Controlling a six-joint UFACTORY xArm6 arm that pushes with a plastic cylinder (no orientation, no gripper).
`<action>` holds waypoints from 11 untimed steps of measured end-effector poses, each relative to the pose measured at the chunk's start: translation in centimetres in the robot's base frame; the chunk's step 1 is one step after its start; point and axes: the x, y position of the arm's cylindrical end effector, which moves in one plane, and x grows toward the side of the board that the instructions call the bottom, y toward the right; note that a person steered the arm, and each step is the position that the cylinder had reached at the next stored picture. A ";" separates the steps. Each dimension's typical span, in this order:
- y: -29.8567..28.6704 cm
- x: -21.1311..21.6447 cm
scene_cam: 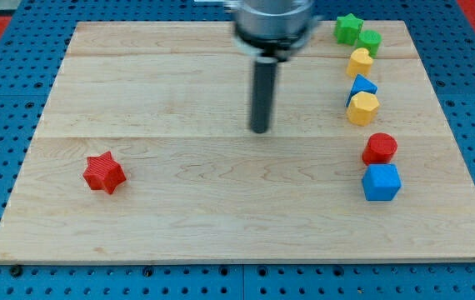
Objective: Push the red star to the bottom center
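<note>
Smooth wooden board (221,208), ridged red star (104,172)

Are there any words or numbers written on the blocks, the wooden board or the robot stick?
None: no word, number, label or sign can be read anywhere in this picture.
The red star, the blue cube and the other blocks are plain colour.
The wooden board shows only grain.
The rod, down to my tip, which stands apart from every block, bears no marking; its blurred top shows no text either.
</note>
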 end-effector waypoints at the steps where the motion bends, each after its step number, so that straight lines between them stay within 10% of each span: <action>1: -8.5 0.0; 11: -24.9 6.9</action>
